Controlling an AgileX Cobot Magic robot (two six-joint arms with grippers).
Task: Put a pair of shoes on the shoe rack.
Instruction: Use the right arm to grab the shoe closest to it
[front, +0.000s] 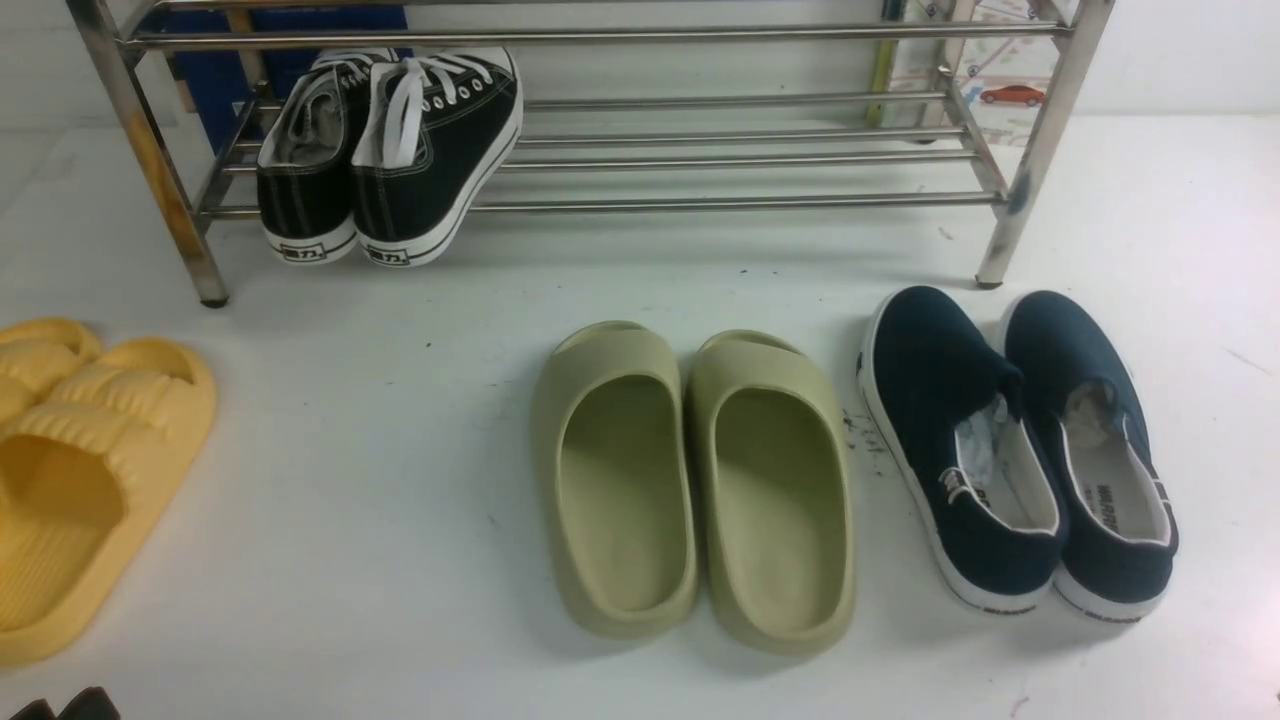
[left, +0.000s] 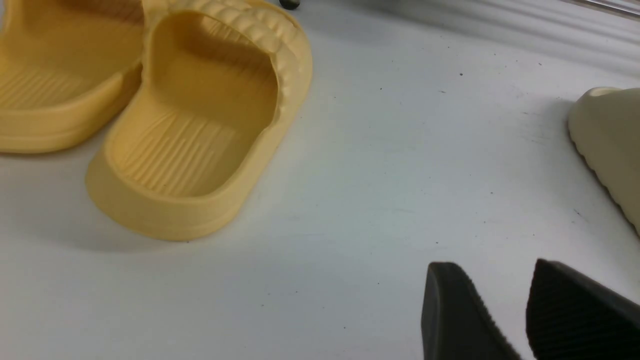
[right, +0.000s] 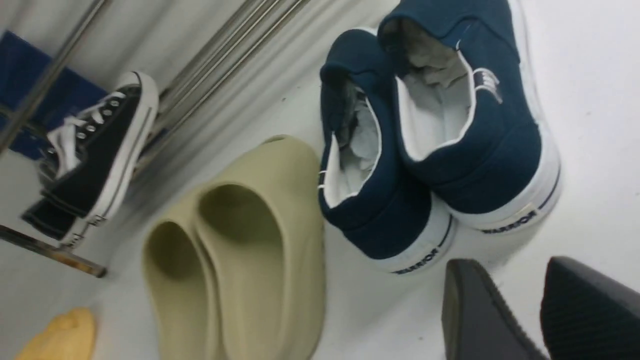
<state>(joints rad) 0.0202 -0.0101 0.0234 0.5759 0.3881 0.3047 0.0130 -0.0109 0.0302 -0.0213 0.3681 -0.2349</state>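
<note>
Two navy slip-ons (front: 1000, 400) sit on the desk (front: 400, 420), side by side and touching, heels toward the robot, on the near side of the shoe rack (front: 720, 203) by its right leg. Nothing lifted yet, so I'd call this pre-grasp. Right hand (right: 512, 265) hovers just behind the heels, jaws parted, empty. Left hand (left: 492, 267) also parted and empty, near the yellow slides (left: 200, 125). Next: right hand down onto the heel collars, clamp, lift, set on the free tubes right of the black lace-ups (front: 400, 150), keeping clear of the olive slides (front: 620, 480)
</note>
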